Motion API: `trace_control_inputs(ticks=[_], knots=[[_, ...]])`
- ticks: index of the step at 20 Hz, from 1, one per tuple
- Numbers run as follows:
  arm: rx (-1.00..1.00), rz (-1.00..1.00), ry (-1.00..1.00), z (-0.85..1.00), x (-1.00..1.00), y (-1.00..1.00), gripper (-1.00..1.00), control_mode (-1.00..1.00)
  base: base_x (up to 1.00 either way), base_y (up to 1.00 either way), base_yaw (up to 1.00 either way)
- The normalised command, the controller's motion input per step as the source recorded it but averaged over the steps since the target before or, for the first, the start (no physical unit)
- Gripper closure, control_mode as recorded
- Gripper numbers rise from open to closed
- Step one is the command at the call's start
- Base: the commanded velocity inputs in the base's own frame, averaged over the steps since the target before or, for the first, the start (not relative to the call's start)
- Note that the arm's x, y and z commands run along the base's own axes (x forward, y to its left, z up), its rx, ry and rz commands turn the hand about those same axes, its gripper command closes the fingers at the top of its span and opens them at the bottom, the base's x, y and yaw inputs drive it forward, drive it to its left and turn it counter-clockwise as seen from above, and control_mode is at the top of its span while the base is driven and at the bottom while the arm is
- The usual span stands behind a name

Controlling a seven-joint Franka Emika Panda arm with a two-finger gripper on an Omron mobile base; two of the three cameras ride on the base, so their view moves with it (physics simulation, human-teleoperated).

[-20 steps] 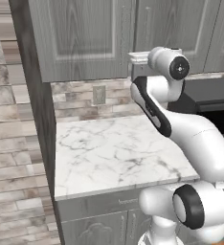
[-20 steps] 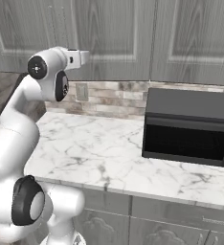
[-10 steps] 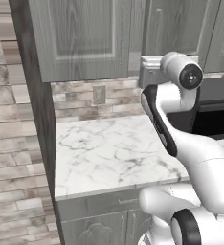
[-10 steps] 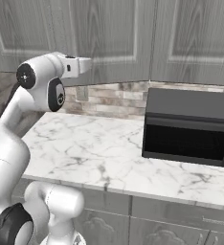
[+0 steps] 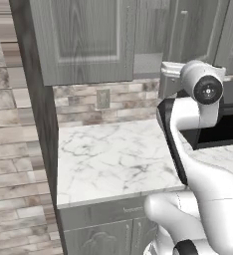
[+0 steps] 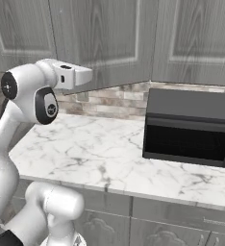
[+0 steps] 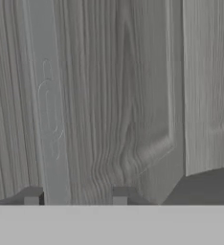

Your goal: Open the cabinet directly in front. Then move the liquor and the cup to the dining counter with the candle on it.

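The cabinet (image 5: pixel 83 40) hangs above the counter, its grey raised-panel doors (image 6: pixel 100 43) ahead of me. Between the doors a gap shows a strip of plain grey shelf (image 5: pixel 148 64). My gripper (image 5: pixel 164 82) is raised to the doors' lower edge, seen from the other side as a white hand (image 6: pixel 88 75) pointing right. In the hand view the gripper (image 7: pixel 75 198) sits very close to a door panel (image 7: pixel 109 95). Its fingertips (image 7: pixel 31 199) stand apart with nothing between them. The liquor, the cup, the dining counter and the candle are out of view.
A marble counter (image 5: pixel 113 154) with a brick backsplash runs below the cabinet. A black microwave (image 6: pixel 191 127) stands on its right part. A dark tall side panel (image 5: pixel 34 99) closes the left end. Grey base cabinets (image 6: pixel 181 221) sit under the counter.
My hand has swung to the right along the doors' lower edge, and the jaws have parted. The gap showing the shelf has widened.
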Motion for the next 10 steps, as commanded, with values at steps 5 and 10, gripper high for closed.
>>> trace_control_inputs(ticks=[5, 10], knots=[[0.08, -0.16, 0.0, 0.15, -0.69, -0.85, 1.0, -1.0, 0.0, 0.0, 0.0], [0.05, -0.16, 0.0, 0.05, -0.6, -0.73, 1.0, -1.0, 0.0, 0.0, 0.0]])
